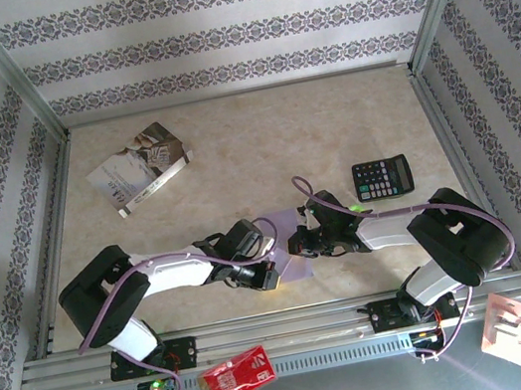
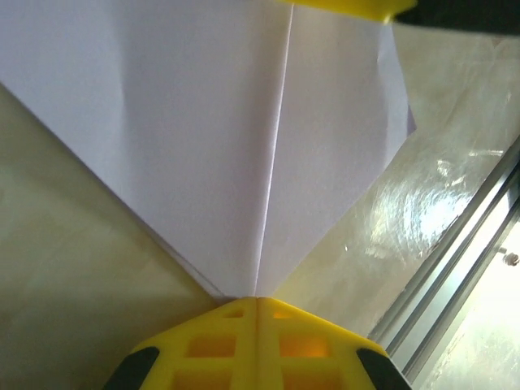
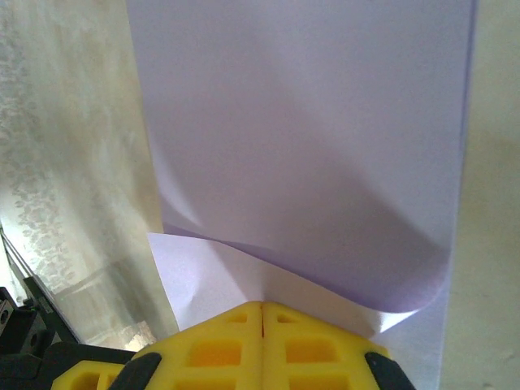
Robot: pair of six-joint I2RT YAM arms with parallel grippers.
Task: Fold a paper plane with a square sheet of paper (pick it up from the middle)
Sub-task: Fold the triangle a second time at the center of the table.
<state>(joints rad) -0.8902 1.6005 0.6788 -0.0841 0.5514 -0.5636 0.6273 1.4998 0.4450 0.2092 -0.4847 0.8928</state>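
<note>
1. Overhead first: both arms reach in to the middle of the near side of the table (image 1: 231,140). The left gripper (image 1: 270,274) and right gripper (image 1: 302,245) are almost nose to nose over the lilac sheet of paper (image 1: 299,269), and they hide most of it
2. That same high view takes in the surroundings. A printed booklet (image 1: 139,166) lies far left and a black calculator (image 1: 382,177) off to the right, both well apart from the paper. A red packet (image 1: 236,373) sits on the front rail
3. The left wrist camera gives the detail. The sheet of paper (image 2: 203,122) is folded to a point, with a centre crease running straight down to the left gripper (image 2: 257,302). Its yellow fingers are pressed together with the paper's tip right at the seam; it looks pinched, though the fingers hide the contact itself
4. At the top edge of that view, a sliver of the right gripper's yellow finger (image 2: 349,6) meets the far end of the paper
5. On the right wrist camera, the right gripper (image 3: 262,307) is clamped flush on a lifted edge. The upper layer of the paper (image 3: 309,122) bows upward while a paler layer lies beneath it
</note>
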